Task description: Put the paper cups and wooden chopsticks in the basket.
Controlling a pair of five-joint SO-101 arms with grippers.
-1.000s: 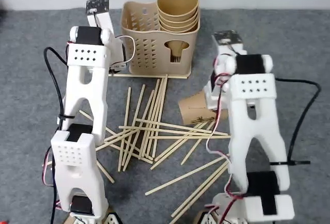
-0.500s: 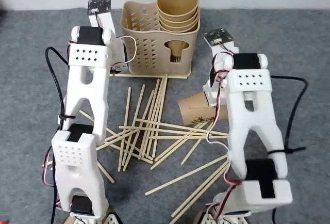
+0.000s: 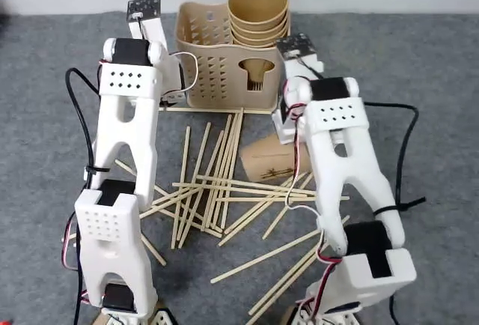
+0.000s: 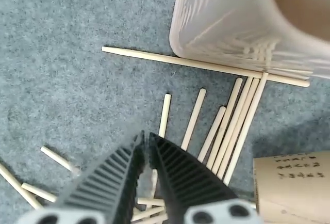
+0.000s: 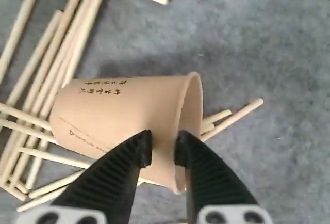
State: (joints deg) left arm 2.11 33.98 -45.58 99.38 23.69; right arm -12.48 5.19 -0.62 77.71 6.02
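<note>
A paper cup (image 3: 262,162) lies on its side on the grey mat just in front of the basket (image 3: 213,70). My right gripper (image 5: 163,139) is closing on the wall of this paper cup (image 5: 118,110) near its rim. A stack of paper cups (image 3: 258,10) stands inside the basket. Several wooden chopsticks (image 3: 209,183) lie scattered across the mat between the arms. My left gripper (image 4: 145,137) hovers shut and empty over chopsticks (image 4: 227,126) beside the basket (image 4: 232,22). One chopstick (image 4: 206,64) lies along the basket's base.
The left arm (image 3: 131,78) stands close to the basket's left side, the right arm (image 3: 333,115) near its right corner. Black cables (image 3: 408,153) loop beside both arms. Bare grey mat (image 3: 434,63) lies to the far right.
The right arm has swung left toward the basket, and the lying paper cup has shifted left with it. The left arm has stayed still.
</note>
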